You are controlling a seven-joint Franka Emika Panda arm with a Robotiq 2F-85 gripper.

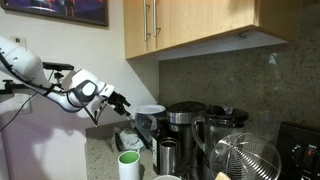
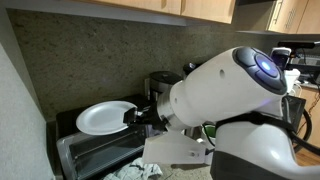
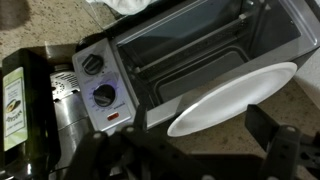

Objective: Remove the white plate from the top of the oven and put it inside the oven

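Speckled stone backs the counter; the white plate [image 2: 105, 117] lies on top of the oven [image 2: 88, 152], jaws at its rim, open and not gripping it. Removal seems in hand; next comes a firm rim pinch and a level lift

Light wood wall cabinets [image 1: 190, 25] mounted overhead, metal bar handles [image 1: 150, 20] fitted. Speckled stone backsplash [image 2: 100, 60] seen in both exterior views. Dark framed picture [image 1: 60, 10] hung on white wall [image 1: 45, 150].
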